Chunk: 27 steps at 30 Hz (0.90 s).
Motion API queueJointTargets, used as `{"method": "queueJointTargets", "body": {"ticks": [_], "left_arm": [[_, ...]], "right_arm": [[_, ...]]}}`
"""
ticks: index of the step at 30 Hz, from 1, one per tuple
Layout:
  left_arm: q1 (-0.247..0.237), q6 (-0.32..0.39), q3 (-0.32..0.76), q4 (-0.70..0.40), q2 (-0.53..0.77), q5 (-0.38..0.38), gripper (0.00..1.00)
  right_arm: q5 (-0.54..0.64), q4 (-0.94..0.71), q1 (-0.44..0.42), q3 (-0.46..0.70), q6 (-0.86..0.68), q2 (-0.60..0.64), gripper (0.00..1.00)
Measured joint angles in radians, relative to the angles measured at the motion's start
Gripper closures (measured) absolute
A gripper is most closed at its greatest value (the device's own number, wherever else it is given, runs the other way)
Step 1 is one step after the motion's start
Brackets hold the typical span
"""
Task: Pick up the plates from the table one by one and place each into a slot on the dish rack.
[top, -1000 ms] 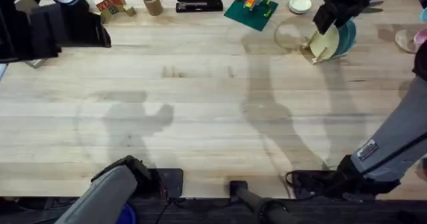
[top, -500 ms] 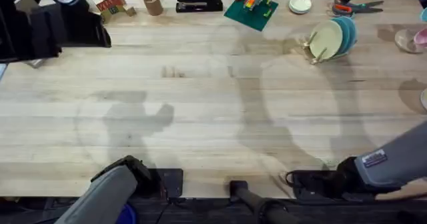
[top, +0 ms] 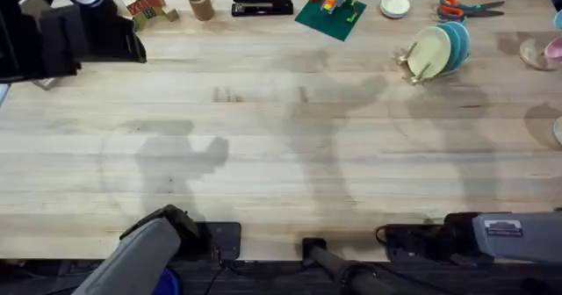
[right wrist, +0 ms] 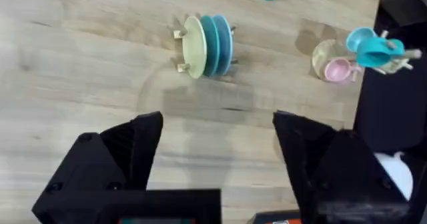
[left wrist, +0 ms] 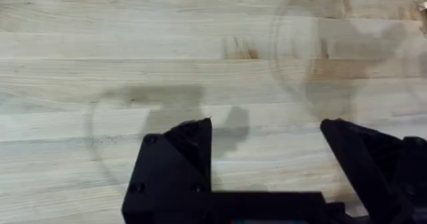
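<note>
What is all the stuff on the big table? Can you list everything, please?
cream plate: one, pale cream, standing in the rack, front of the row
teal plates: two, teal, standing in the rack behind the cream one
dish rack: one, light wood, far right part of the table
table: one, light wood planks
scissors: one pair, orange and teal handles, far edge behind the rack
white dish: one, white, far edge
green board: one, green with toy bricks on it, far edge
stapler: one, black, far edge
pink cup: one, pink, right of the rack
left gripper: black, open, over bare wood
right gripper: black, open, holding nothing
</note>
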Motion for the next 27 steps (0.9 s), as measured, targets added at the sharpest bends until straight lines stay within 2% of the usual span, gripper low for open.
{"method": "queueJointTargets", "body": {"ticks": [11,27], "left_arm": [[0.000,0.000,0.000,0.000,0.000,0.000,0.006],[0.000,0.000,0.000,0.000,0.000,0.000,0.006]], "right_arm": [[0.000,-0.117,0.000,0.002,0.047,-0.127,0.008],[-0.003,-0.123,0.000,0.003,0.067,-0.169,0.007]]}}
